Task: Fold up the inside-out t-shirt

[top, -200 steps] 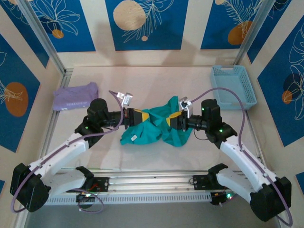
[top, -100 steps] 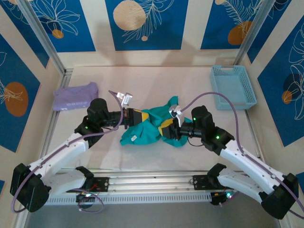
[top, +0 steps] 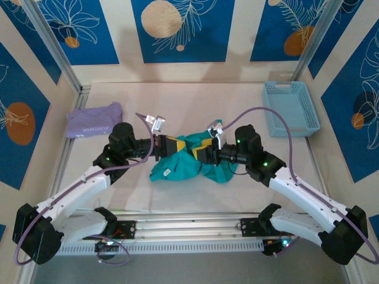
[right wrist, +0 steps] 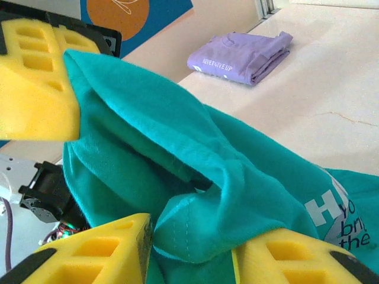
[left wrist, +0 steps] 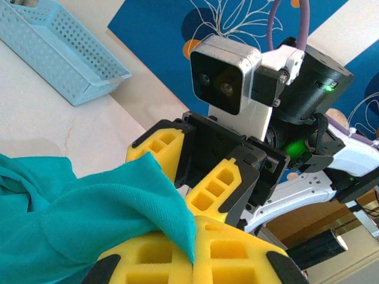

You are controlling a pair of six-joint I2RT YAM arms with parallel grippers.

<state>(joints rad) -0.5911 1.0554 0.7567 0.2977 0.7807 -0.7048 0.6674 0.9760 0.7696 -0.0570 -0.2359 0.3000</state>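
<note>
- Right gripper (top: 202,152) has swung inward over the last second and now sits close to the left gripper (top: 170,145), nearly face to face with it above the middle of the surface (top: 195,100).
- With that move the inside-out t-shirt (top: 185,167) has kept about the same outline as before. It lies crumpled between and below the two grippers.
- The left gripper is pressed together on an edge of the teal cloth (left wrist: 77,219), which runs into the seam between its yellow fingers (left wrist: 177,257).
- The right gripper's fingers (right wrist: 100,251) stand partly apart, with a thick fold of the t-shirt (right wrist: 177,165) filling the gap and touching both. White chest lettering shows at the lower right of the wrist view.
- A folded lavender shirt (top: 93,119) lies well apart at the far left.
- A light blue basket (top: 290,106) stands at the far right.
</note>
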